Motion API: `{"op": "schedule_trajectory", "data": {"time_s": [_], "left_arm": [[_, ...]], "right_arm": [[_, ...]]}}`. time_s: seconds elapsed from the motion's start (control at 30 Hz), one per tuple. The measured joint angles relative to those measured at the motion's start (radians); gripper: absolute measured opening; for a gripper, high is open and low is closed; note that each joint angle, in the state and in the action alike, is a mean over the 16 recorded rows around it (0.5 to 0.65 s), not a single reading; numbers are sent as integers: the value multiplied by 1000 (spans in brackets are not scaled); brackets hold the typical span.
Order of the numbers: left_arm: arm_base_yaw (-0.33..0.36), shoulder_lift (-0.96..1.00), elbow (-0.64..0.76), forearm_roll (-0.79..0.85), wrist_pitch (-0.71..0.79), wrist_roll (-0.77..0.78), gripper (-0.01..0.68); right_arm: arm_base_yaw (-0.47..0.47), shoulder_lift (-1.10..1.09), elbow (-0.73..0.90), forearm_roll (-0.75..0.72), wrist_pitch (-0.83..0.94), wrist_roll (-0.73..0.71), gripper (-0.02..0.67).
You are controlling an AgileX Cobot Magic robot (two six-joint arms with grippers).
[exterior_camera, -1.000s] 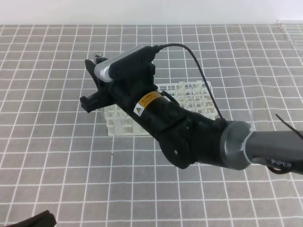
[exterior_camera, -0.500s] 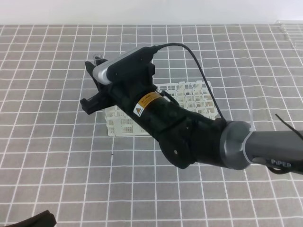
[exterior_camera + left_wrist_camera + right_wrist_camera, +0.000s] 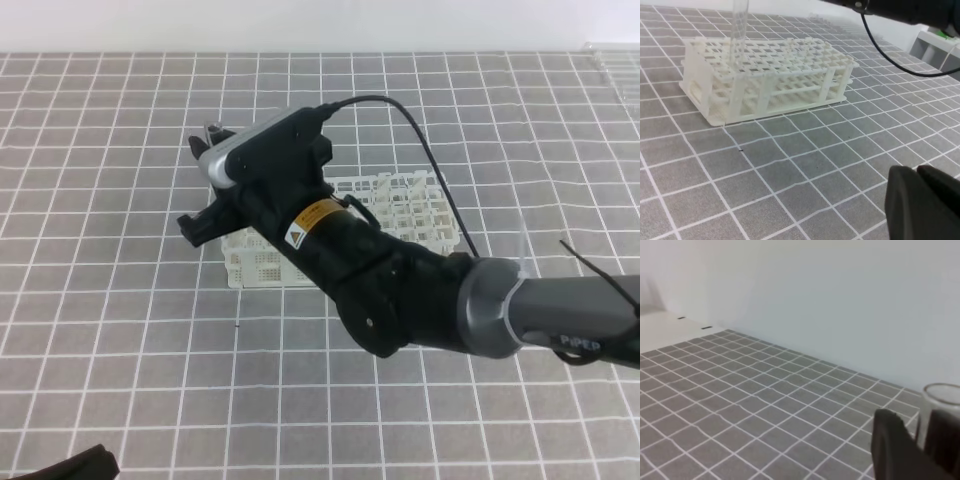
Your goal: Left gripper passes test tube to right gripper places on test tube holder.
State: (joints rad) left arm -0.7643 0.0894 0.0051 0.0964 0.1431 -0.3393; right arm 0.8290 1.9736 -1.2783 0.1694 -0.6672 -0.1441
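The white test tube holder (image 3: 400, 200) stands mid-table, its left end covered by my right arm. My right gripper (image 3: 205, 150) is shut on the clear test tube (image 3: 212, 129), which stands upright above the holder's left part; only its rim shows from above. In the left wrist view the test tube (image 3: 740, 30) comes down into the lattice of the holder (image 3: 790, 65). The right wrist view shows the tube's rim (image 3: 942, 390) between black fingers (image 3: 895, 445). My left gripper (image 3: 75, 465) rests low at the near left corner, far from the holder, its jaws (image 3: 922, 205) together and empty.
Grey tiled matting with white lines covers the table. A black cable (image 3: 420, 140) loops from the right wrist over the holder. A white shelf edge (image 3: 935, 42) stands beyond the table's far right.
My right gripper has shifted slightly right and lower with the test tube, closer to the holder's left end. The left gripper has stayed put.
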Motion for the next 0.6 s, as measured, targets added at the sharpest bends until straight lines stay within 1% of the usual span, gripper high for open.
{"op": "schedule_trajectory", "data": {"time_s": [0.6], "left_arm": [[0, 0, -2, 1, 3, -1, 0]], "right_arm": [[-1, 30, -17, 23, -43, 0, 90]]}}
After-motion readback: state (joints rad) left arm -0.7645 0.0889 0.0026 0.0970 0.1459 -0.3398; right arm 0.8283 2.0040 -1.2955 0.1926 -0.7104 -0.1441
